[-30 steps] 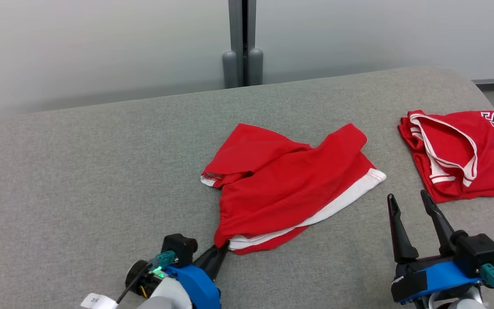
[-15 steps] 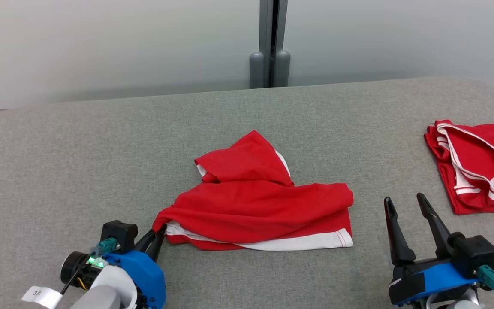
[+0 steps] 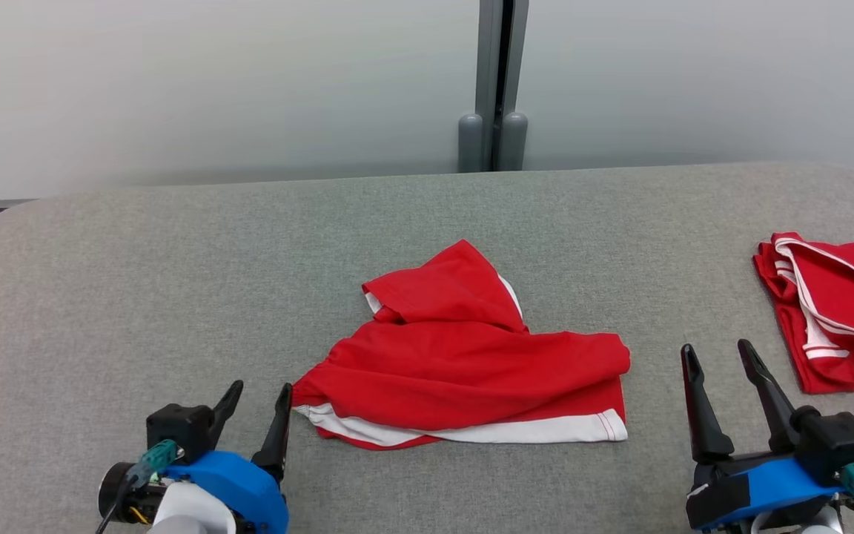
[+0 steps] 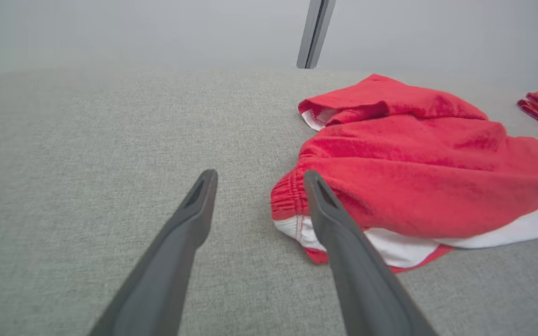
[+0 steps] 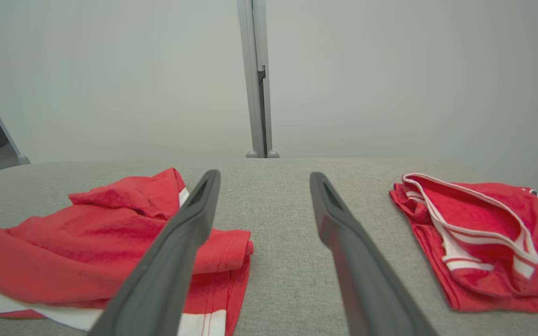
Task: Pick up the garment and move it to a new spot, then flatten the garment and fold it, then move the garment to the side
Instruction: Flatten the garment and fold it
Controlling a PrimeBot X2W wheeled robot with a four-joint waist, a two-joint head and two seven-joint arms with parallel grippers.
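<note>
1. While its two long dark fingers stand spread with nothing between them, the left gripper (image 3: pixel 262 387) sits low near the front edge of the grey fabric-covered bench (image 3: pixel 138 282), towards its left end. One finger lies just beside the red knit shorts with white trim (image 3: pixel 464 363); whether it touches them cannot be told.
2. Shorts, the task's garment: lying free, crumpled in overlapping layers at mid-bench, nearer the front edge.
3. Gathered elastic waistband (image 4: pixel 287 205), at the corner nearest the left gripper: probably the firmest hold, being thick and ridged.
4. Handling, as judged: light, limp, not fragile. Thin layers may slip apart, so pinch hems or corners, one per gripper.
5. Right gripper (image 3: pixel 715 347): fingers apart, empty, near the front edge, between the shorts and a folded red jersey with white piping (image 3: pixel 835 319) at the right end.
</note>
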